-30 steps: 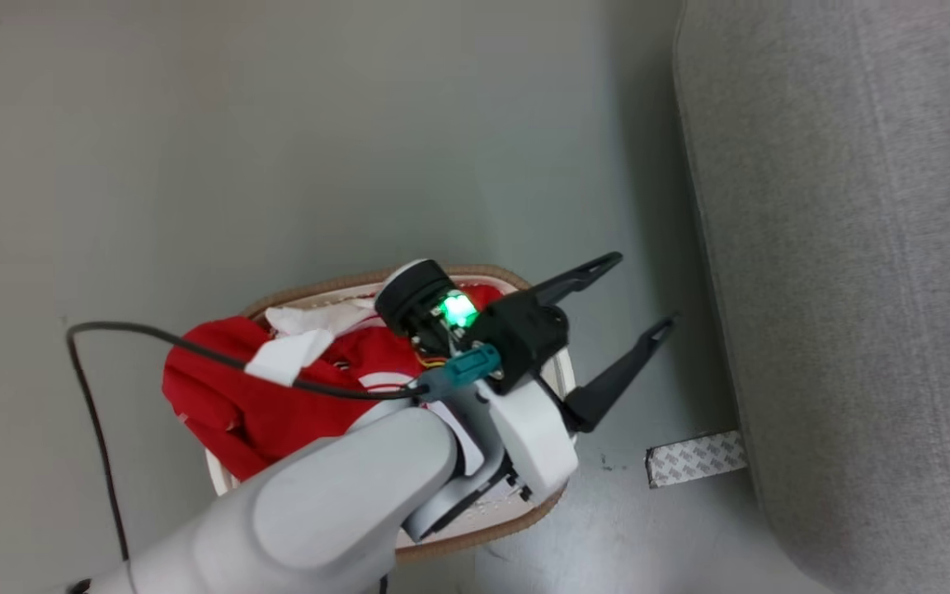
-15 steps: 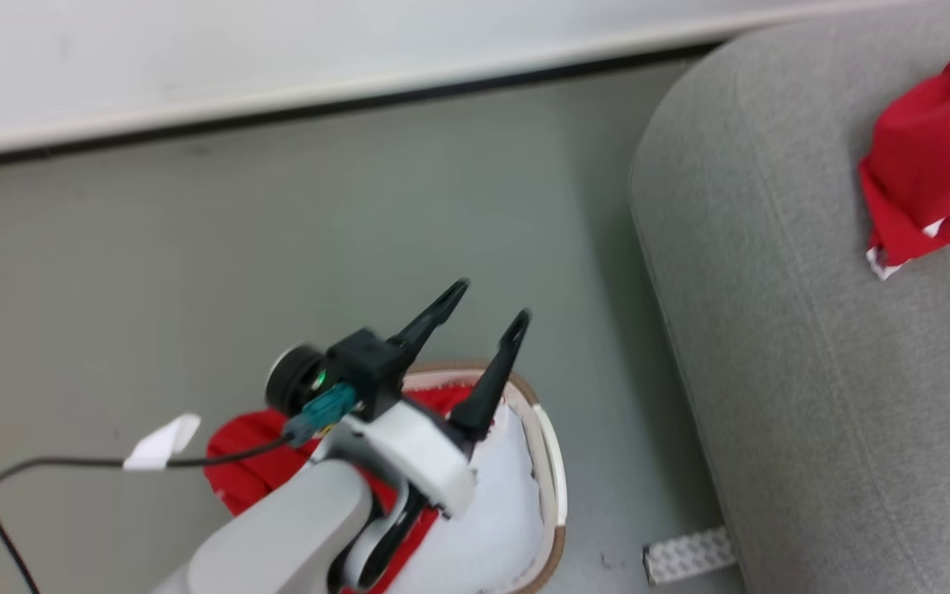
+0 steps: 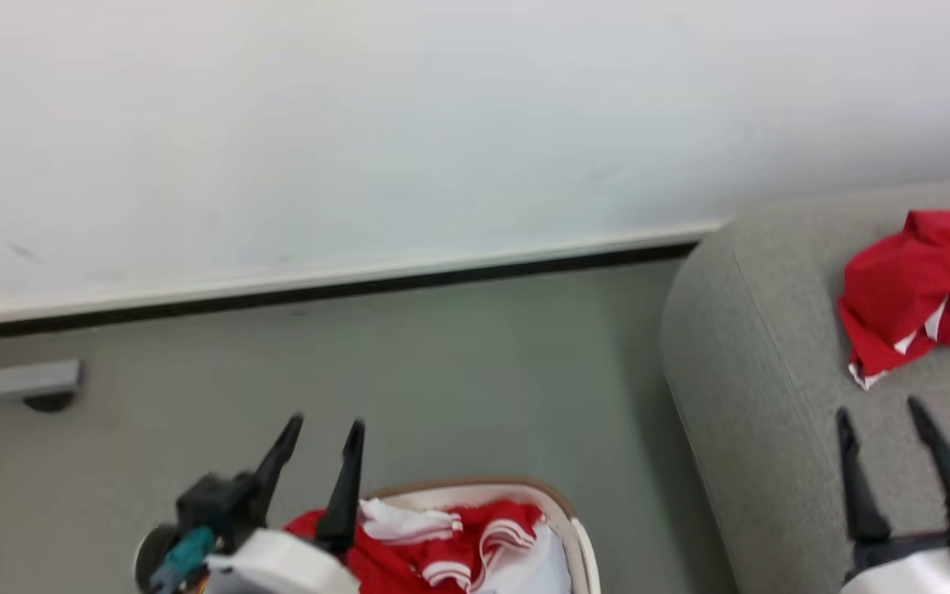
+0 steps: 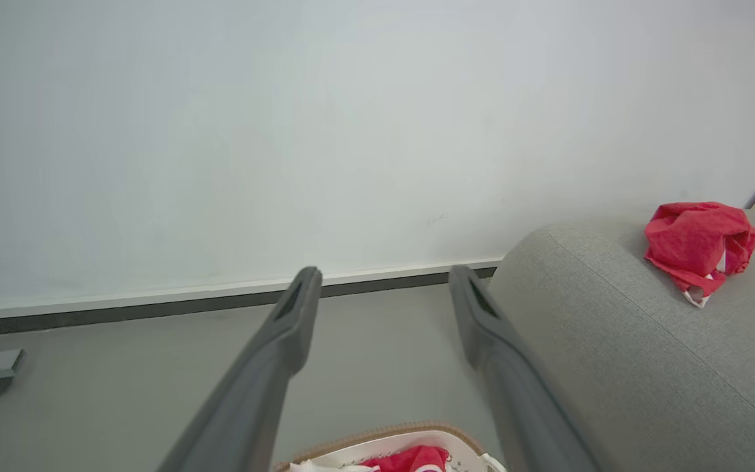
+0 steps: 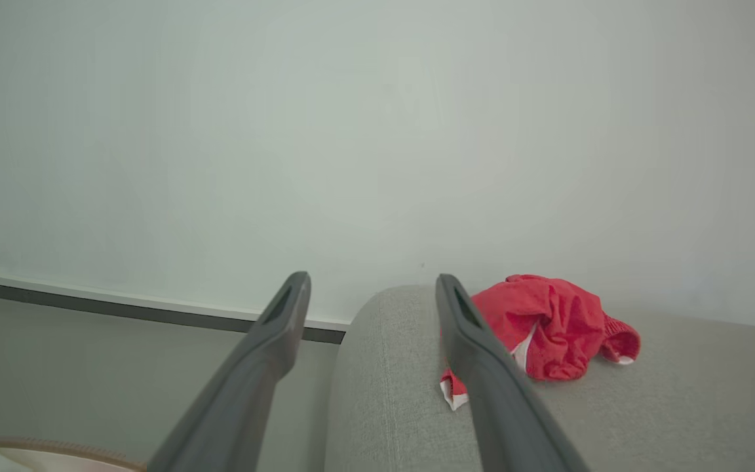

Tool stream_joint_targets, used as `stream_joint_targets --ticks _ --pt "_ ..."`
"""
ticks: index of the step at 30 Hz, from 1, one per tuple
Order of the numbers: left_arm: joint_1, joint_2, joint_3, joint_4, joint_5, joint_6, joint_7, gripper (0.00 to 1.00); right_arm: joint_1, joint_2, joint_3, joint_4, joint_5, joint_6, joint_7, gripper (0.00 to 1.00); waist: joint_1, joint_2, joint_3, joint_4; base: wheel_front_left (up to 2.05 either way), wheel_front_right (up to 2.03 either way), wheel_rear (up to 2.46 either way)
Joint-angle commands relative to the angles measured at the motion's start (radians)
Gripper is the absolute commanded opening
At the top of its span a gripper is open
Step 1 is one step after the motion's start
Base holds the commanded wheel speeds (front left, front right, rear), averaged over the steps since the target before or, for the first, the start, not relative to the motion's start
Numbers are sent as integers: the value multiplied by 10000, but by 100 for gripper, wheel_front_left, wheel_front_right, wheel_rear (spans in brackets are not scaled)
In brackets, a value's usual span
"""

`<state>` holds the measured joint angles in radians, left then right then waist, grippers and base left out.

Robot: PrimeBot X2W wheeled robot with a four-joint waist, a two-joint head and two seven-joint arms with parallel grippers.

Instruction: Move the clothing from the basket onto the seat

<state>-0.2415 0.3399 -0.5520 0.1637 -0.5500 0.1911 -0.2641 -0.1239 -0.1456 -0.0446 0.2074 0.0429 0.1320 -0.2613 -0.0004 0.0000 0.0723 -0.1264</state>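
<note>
A crumpled red garment [image 3: 920, 289] with white trim lies on the grey seat [image 3: 772, 388] at the right; it is also on the seat in the left wrist view [image 4: 698, 246] and the right wrist view [image 5: 548, 324]. More red and white striped clothing [image 3: 450, 540] fills the white basket [image 3: 562, 516] with a tan rim at the bottom centre. My left gripper [image 3: 322, 433] stands open and empty just left of the basket. My right gripper [image 3: 879, 412] is open and empty over the seat's near part.
A white wall with a dark baseboard [image 3: 343, 289] runs behind the grey floor [image 3: 442, 371]. A grey floor fitting [image 3: 21, 384] sits at the far left by the wall.
The head camera has tilted up, bringing the wall into view. My left gripper has drawn back to the basket's left side, fingers still open. My right gripper has come into view.
</note>
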Motion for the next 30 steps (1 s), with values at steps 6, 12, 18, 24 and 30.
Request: stream_joint_targets --ticks 6,12,18,24,30 --pt "1370 -464 1374 -36 1018 -420 -3 100 1105 570 478 -168 -120 -25 -29 100 4 0 -911 660 0 0 0" --pt "2466 -1087 2522 47 1645 -848 -4 100 1660 824 602 -195 -101 -25 -29 100 4 0 -1362 737 0 0 0" --pt "3081 -1597 3281 66 2197 -1400 -4 100 1812 920 531 -140 -79 -25 -29 100 4 0 -1542 794 0 0 0" --pt "3162 -1984 3796 116 2710 -1865 -5 100 1872 949 456 -119 -80 -25 -29 100 4 0 -1554 807 0 0 0" --pt "3130 -2240 4126 196 3055 -2234 -5 100 1858 956 503 -16 -34 -25 -29 100 4 0 -1500 710 0 0 0"
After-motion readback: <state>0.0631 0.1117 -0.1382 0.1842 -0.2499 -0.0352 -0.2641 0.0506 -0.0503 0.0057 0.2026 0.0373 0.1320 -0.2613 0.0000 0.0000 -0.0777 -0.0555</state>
